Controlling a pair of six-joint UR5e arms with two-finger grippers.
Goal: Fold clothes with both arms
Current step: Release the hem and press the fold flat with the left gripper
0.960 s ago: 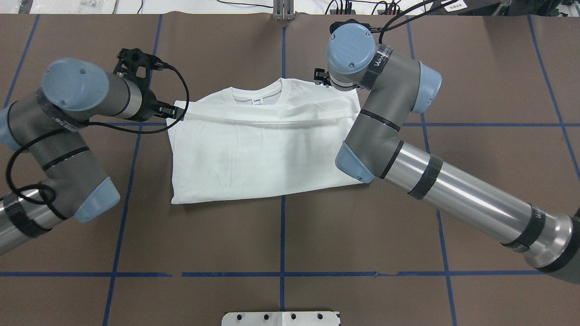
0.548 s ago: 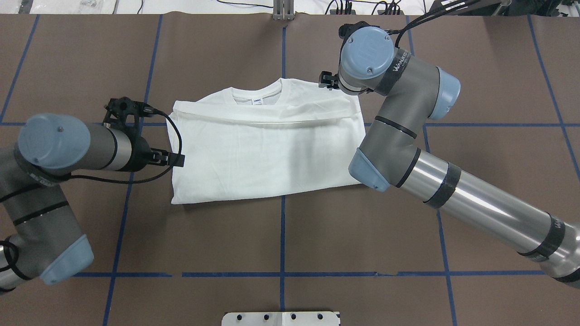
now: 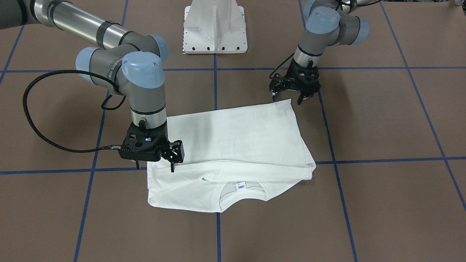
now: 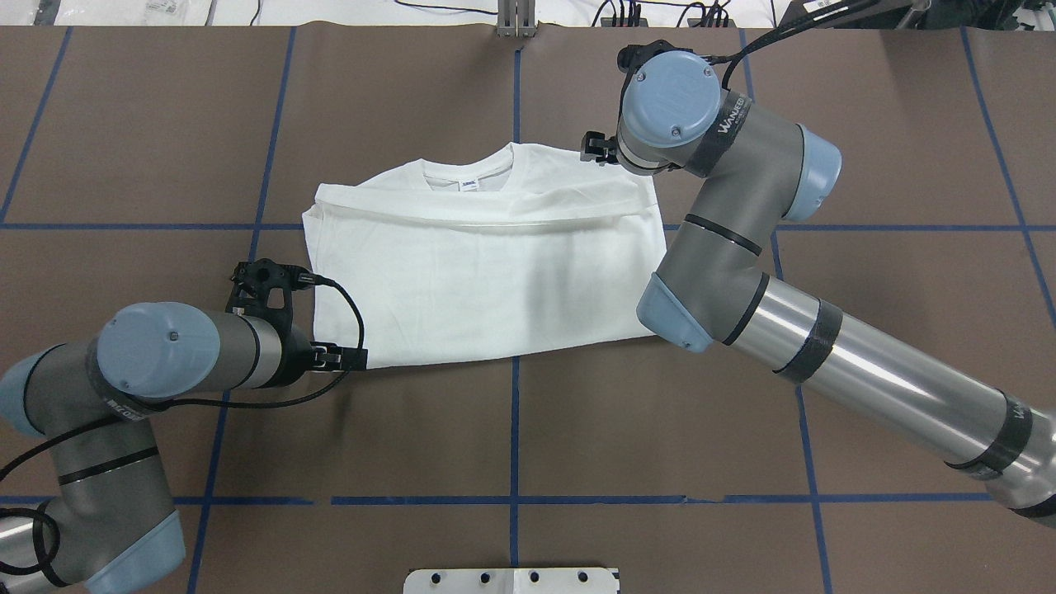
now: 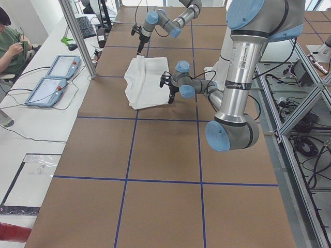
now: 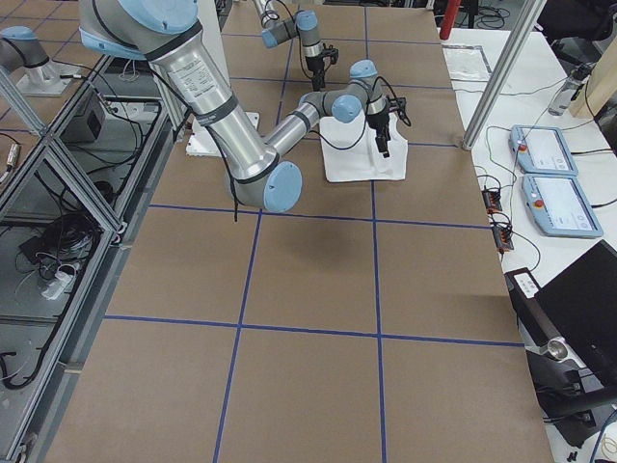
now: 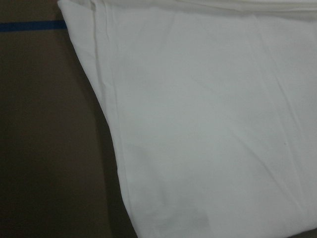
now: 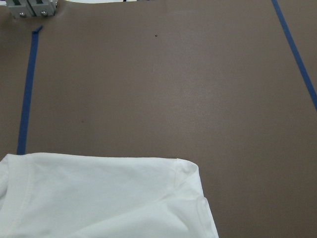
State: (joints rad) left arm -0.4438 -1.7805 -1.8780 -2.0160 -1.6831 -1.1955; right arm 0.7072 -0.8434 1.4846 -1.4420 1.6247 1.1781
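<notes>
Shirt: we are seeing the shirt [image 4: 487,272] lying folded flat on the table [image 4: 660,429], near its middle, toward the side away from the robot.
Long axis: it is running across the table, from the robot's left to its right; the folded shape is wider than it is deep.
Pointing: the collar [image 3: 240,194] is facing away from the robot, with the label [image 3: 240,185] showing inside it; the straight folded edge is lying on the robot's side.
Fold: an upper layer is covering most of the shirt, and its edge is crossing just short of the collar, parallel to the long axis. A bit of dark print [image 3: 205,179] is peeking out at that edge.
Left gripper: we are finding the left gripper [image 3: 287,99] pointing down at the shirt's near corner on the robot's left, jaws apart with nothing between them; whether the tips are touching cloth, we cannot tell.
Right gripper: the right gripper [image 3: 154,167] is hanging over the far corner on the robot's right, beside the collar end, jaws spread wide and holding nothing.
Wrist views: both are showing only cloth and table, no fingers.
Pedestal: the pedestal [image 3: 215,25] is standing well apart from the shirt, at the robot's edge.
</notes>
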